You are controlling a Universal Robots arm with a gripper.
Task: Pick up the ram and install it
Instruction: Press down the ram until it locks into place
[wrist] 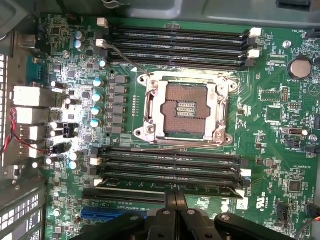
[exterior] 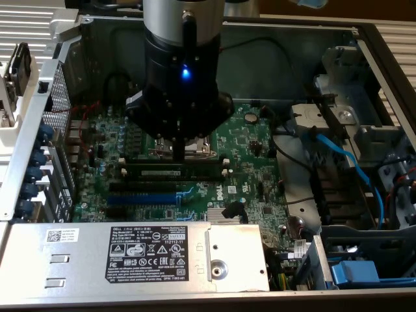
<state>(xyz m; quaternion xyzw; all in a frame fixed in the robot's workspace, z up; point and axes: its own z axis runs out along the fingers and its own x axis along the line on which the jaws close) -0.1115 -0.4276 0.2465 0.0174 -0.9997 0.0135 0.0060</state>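
The gripper (exterior: pixel 177 155), fingers pressed together with nothing between them, bears down on the ram (exterior: pixel 174 170), seated in a black memory slot just below the CPU socket (wrist: pixel 184 111). Empty memory slots (wrist: pixel 172 160) lie alongside; the blue slot (exterior: pixel 142 199) and power supply (exterior: pixel 130 255) sit nearby.

The ram (wrist: pixel 170 190), a dark strip, apparently stands on edge in a memory slot.

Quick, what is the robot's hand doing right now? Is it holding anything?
Hand: fingers pressed together, shut, just above the ram, which sits in a memory slot. It does not grip the ram.
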